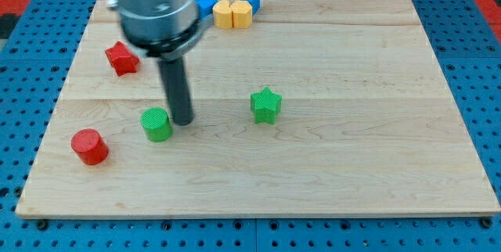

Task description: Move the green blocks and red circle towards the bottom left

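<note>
Red star (121, 58), yellow blocks (232, 15), blue blocks (249, 0)

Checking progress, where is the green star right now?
The green star sits mid-board, to the view's right of my tip and the green cylinder.

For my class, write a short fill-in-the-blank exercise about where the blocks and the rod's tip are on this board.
1. My tip stands just to the view's right of the green ____.
2. The green star lies to the view's ____ of my tip.
3. The red circle is the block nearest the board's bottom ____ corner.
4. Two ____ blocks sit between two blue blocks at the view's top.

Missing words: circle; right; left; yellow
</note>
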